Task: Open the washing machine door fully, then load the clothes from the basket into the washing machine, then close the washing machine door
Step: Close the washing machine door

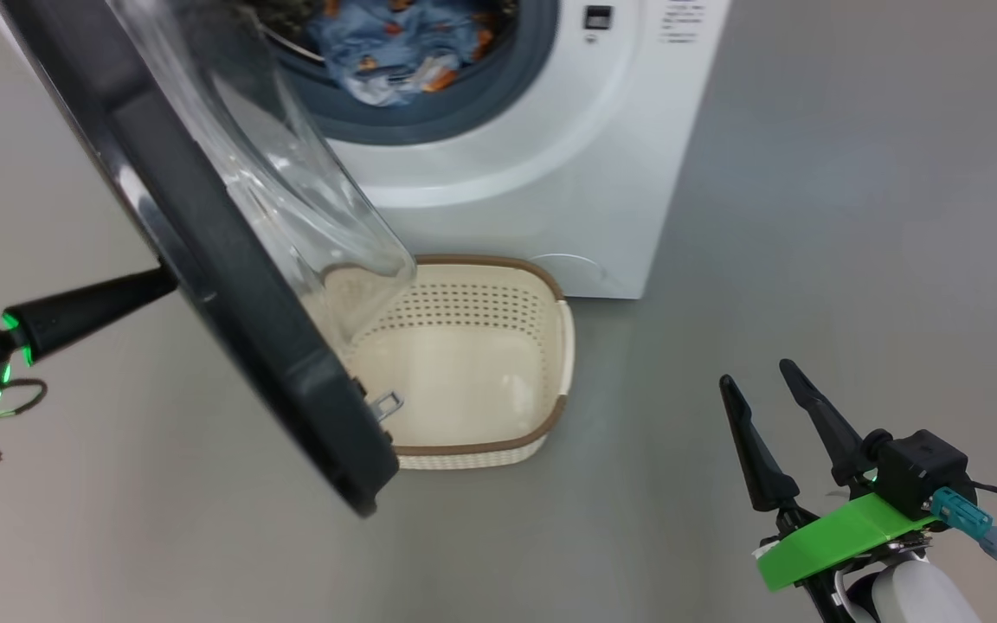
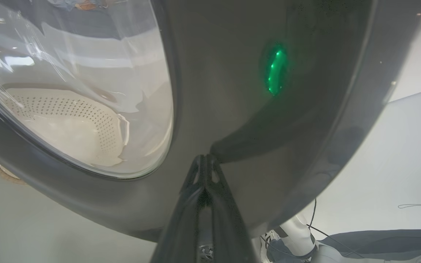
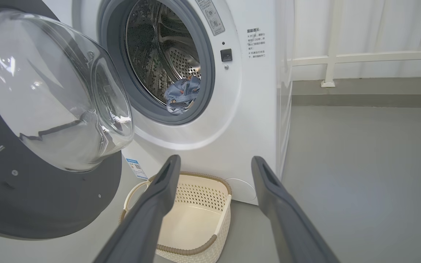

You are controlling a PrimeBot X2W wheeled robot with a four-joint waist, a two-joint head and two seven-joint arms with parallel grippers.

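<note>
The washing machine door [image 1: 230,285], ajar with the clothes [image 1: 395,43] loaded, is touched by the left gripper [image 2: 205,159], closed on nothing; the right gripper [image 1: 754,370] is held wide, empty; a firm closing push seems needed.

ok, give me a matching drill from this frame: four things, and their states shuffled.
Things:
1. basket
2. clothes
3. left tool
4. right tool

States:
A. open, holding nothing
B. lying in the drum
C. empty, on the floor in front of the washing machine
D. shut, tips against the black rim of the door

Pairs: 1-C, 2-B, 3-D, 4-A
</note>
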